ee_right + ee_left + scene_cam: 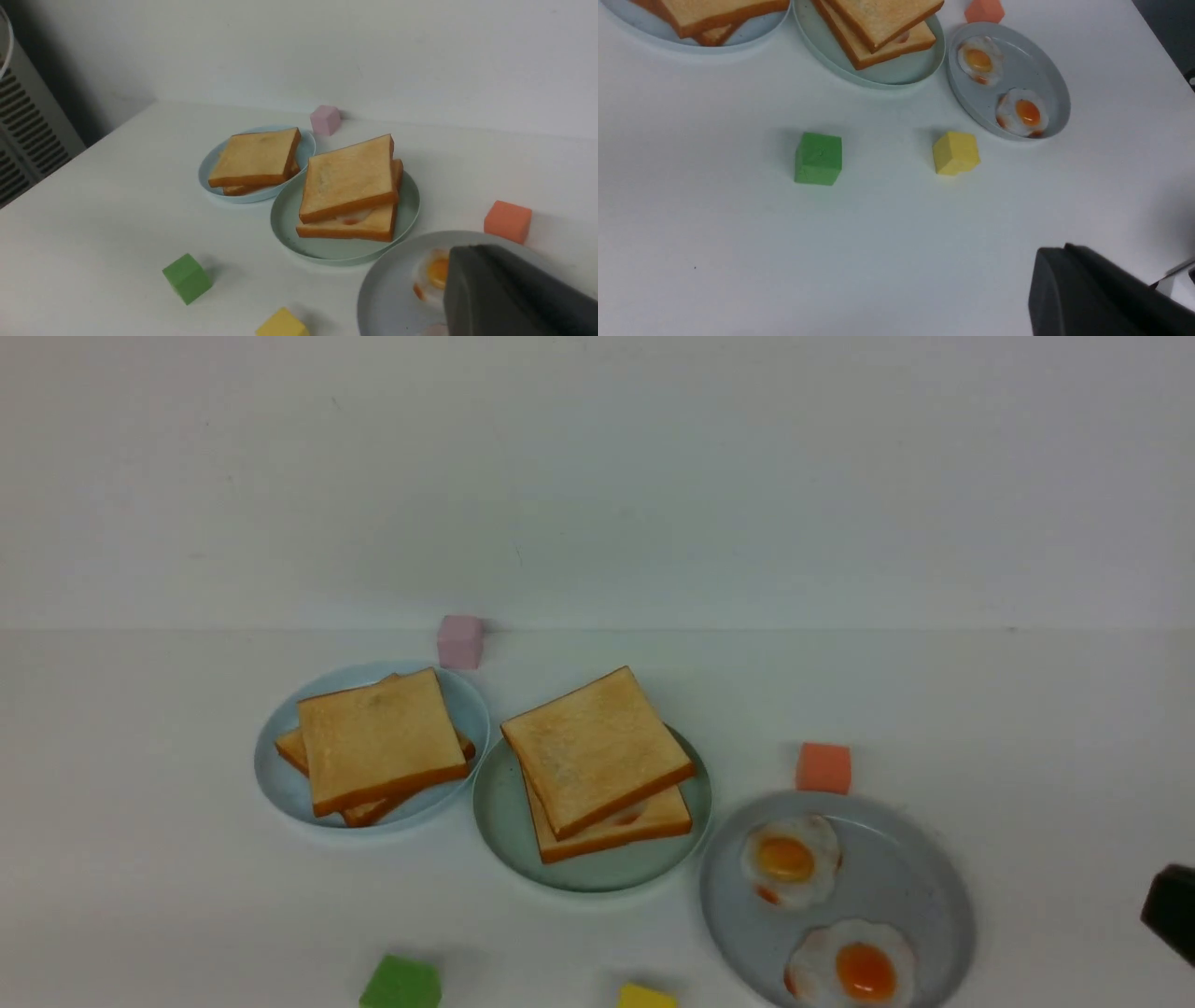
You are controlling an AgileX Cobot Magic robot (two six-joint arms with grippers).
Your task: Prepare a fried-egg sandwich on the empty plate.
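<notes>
The fried-egg sandwich lies on the mint-green plate at mid-table: two toast slices, the top one skewed, with a sliver of white egg and orange yolk between them. It also shows in the right wrist view and the left wrist view. My right gripper is shut and empty, above the table, to the right of and nearer than the grey plate; its dark tip shows at the front view's right edge. My left gripper is shut and empty, over bare table well short of the plates.
A pale blue plate left of the sandwich holds a pile of plain toast. A grey plate on the right holds two fried eggs. Pink, orange, green and yellow blocks lie around.
</notes>
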